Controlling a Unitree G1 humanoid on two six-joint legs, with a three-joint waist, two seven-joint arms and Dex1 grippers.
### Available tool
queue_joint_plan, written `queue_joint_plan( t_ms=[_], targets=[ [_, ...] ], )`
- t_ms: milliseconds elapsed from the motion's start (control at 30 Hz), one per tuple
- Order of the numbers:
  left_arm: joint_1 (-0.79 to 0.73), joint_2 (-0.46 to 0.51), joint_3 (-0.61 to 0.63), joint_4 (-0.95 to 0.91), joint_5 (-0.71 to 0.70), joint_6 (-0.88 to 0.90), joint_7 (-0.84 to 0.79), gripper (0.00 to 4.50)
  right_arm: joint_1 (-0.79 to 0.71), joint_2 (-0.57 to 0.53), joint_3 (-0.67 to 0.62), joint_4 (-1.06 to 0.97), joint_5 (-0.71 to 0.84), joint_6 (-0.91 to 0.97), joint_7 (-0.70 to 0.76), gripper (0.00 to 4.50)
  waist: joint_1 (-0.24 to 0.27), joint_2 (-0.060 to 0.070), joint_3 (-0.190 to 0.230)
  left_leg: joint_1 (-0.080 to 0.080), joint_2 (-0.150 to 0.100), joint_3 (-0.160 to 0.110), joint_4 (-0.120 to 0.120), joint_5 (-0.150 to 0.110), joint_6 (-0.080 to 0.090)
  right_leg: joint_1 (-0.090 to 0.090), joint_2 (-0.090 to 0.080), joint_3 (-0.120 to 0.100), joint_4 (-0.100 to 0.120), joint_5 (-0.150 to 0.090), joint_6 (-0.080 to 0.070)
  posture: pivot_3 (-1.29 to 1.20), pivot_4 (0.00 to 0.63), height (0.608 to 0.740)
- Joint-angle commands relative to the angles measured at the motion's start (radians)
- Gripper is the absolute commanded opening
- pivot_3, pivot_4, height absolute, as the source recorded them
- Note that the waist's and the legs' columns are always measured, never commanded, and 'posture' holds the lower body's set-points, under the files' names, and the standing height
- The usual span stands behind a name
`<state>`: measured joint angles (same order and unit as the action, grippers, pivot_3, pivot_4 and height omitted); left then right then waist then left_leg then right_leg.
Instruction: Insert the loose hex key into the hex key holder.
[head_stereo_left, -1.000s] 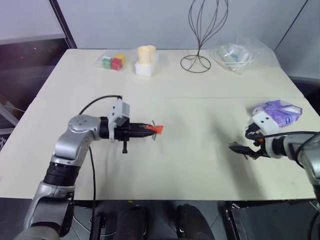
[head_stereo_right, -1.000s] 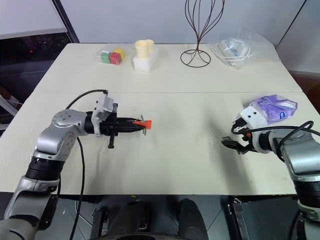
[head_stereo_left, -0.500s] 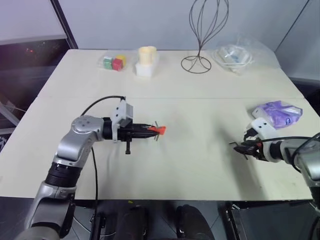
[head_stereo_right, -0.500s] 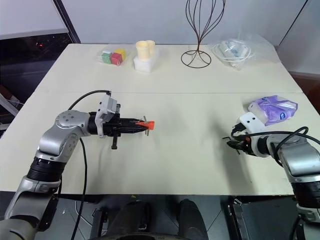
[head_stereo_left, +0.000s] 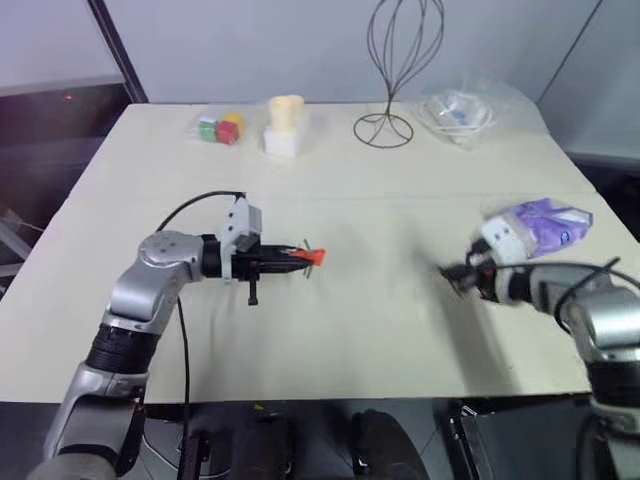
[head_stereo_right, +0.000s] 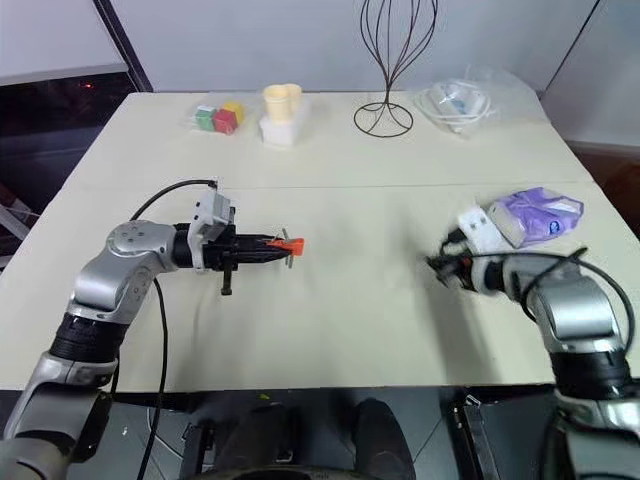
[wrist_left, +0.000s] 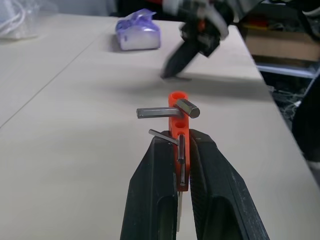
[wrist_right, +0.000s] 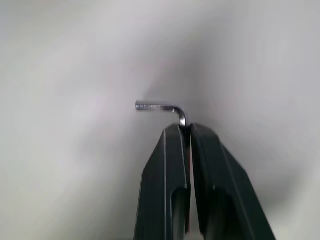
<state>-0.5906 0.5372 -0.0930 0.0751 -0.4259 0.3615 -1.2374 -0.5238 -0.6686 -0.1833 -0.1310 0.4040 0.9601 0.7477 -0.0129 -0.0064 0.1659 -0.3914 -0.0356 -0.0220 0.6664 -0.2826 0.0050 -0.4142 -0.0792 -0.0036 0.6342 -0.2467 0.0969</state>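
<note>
The left arm reaches across the table (head_stereo_left: 330, 330) with its forearm level, pointing toward the right arm; the left gripper (wrist_left: 180, 150) is clamped tight on the red holder (wrist_left: 178, 112), held above the table's middle, short grey keys jutting from it; the right arm bends inward near the purple packet (head_stereo_left: 545, 222); the right gripper (wrist_right: 184, 131) pinches the loose hex key (wrist_right: 162, 108), short leg sticking out; no writing is legible.
</note>
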Motion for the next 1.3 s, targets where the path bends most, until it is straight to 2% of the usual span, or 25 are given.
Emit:
queue_joint_plan(
  t_ms=[33, 133, 200, 267, 367, 500, 767, 1300],
  targets=[
    [-0.082, -0.016, 0.038, 0.080, -0.020, -0.017, -0.008, 0.00, -0.159, 0.082, -0.139, -0.027, 0.124, -0.026, -0.075, 0.02, 0.005, 0.000, 0.000, -0.001, 0.000, 0.000, 0.000, 0.000, 0.000, -0.001, 0.001, 0.000, 0.000, 0.000, 0.000, 0.00, 0.150, 0.740],
    [-0.187, -0.052, 0.032, 0.221, -0.001, -0.054, -0.024, 0.00, -0.305, 0.243, -0.237, 0.002, 0.252, -0.007, -0.197, 0.02, 0.011, -0.001, 0.000, -0.002, -0.001, -0.002, -0.001, 0.000, -0.001, 0.000, 0.001, -0.002, -0.001, 0.000, 0.000, 0.00, 0.150, 0.740],
    [-0.248, -0.077, 0.028, 0.312, 0.017, -0.093, -0.035, 0.00, -0.342, 0.310, -0.252, 0.002, 0.291, -0.016, -0.242, 0.02, 0.015, -0.001, 0.000, -0.003, -0.002, -0.002, -0.001, 0.000, 0.000, -0.001, -0.001, -0.001, -0.002, 0.000, 0.000, 0.00, 0.150, 0.740],
    [-0.319, -0.108, 0.027, 0.417, 0.038, -0.149, -0.040, 0.00, -0.353, 0.375, -0.248, -0.005, 0.322, -0.036, -0.276, 0.02, 0.019, -0.001, 0.000, -0.004, -0.003, -0.002, -0.001, 0.000, 0.000, -0.002, -0.001, -0.001, -0.002, 0.000, 0.000, 0.00, 0.150, 0.740],
    [-0.412, -0.144, 0.040, 0.542, 0.048, -0.204, -0.056, 0.00, -0.352, 0.459, -0.239, -0.014, 0.360, -0.076, -0.333, 0.02, 0.021, -0.001, -0.001, -0.015, -0.004, -0.001, 0.001, 0.001, -0.001, -0.014, -0.001, -0.002, 0.000, 0.001, 0.001, 0.00, 0.150, 0.740],
    [-0.460, -0.180, 0.037, 0.602, 0.058, -0.253, -0.084, 0.00, -0.310, 0.522, -0.202, -0.061, 0.377, -0.117, -0.377, 0.02, 0.014, -0.001, -0.001, -0.017, -0.004, 0.000, 0.002, 0.001, -0.001, -0.019, -0.002, -0.002, 0.010, 0.001, 0.002, 0.00, 0.150, 0.740],
    [-0.472, -0.218, 0.049, 0.610, 0.059, -0.264, -0.089, 0.00, -0.260, 0.524, -0.145, -0.112, 0.422, -0.126, -0.404, 0.02, -0.007, -0.001, -0.001, -0.016, -0.003, 0.001, 0.001, 0.001, -0.001, -0.020, -0.001, -0.001, 0.012, 0.001, 0.003, 0.00, 0.150, 0.740],
    [-0.478, -0.230, 0.070, 0.603, 0.061, -0.261, -0.086, 0.00, -0.200, 0.479, -0.088, -0.106, 0.452, -0.148, -0.379, 0.02, -0.003, -0.001, -0.001, -0.016, -0.003, 0.001, 0.002, 0.001, -0.001, -0.020, 0.000, -0.001, 0.012, 0.001, 0.002, 0.00, 0.150, 0.740]
  ],
)
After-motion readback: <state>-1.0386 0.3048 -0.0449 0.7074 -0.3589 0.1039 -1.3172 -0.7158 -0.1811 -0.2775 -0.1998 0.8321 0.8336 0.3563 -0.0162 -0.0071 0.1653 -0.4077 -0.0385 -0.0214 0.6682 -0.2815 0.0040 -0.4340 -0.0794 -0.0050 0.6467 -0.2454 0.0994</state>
